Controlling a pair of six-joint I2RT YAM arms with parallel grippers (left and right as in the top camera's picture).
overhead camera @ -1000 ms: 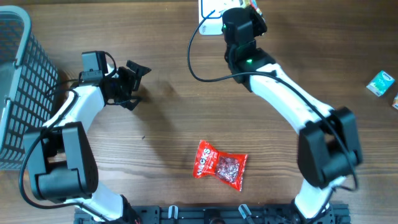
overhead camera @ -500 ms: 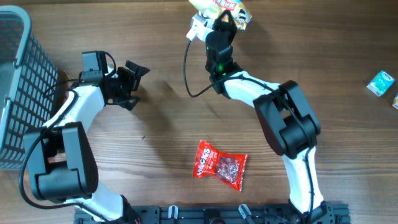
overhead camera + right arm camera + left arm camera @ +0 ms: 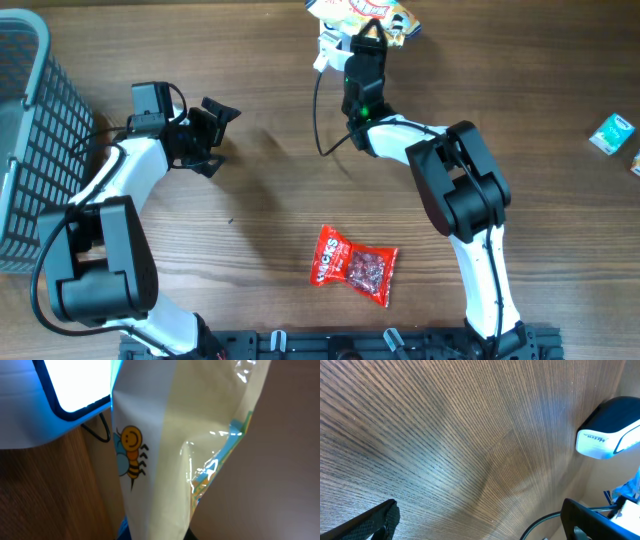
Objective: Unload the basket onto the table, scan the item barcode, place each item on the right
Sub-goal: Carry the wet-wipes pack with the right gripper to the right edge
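My right gripper (image 3: 368,28) is at the far edge of the table, shut on a cream plastic snack bag (image 3: 362,9). In the right wrist view the bag (image 3: 160,460) bears a bee picture and hangs upright, filling the middle of the frame. The white and blue barcode scanner (image 3: 55,395) is just left of it, its lit window facing the bag. A corner of the scanner (image 3: 328,46) peeks out beside the right wrist. My left gripper (image 3: 217,138) stands open over bare wood at the left, holding nothing; its wrist view shows the scanner (image 3: 607,427) far off.
A grey wire basket (image 3: 25,130) stands at the left edge. A red candy bag (image 3: 352,265) lies near the front middle. A small green box (image 3: 611,132) sits at the far right. The right wrist camera's black cable (image 3: 322,120) loops over the table.
The right arm has swung round and its wrist turned, bringing the snack bag up by the scanner, then shifting it slightly right. The left arm has not moved.
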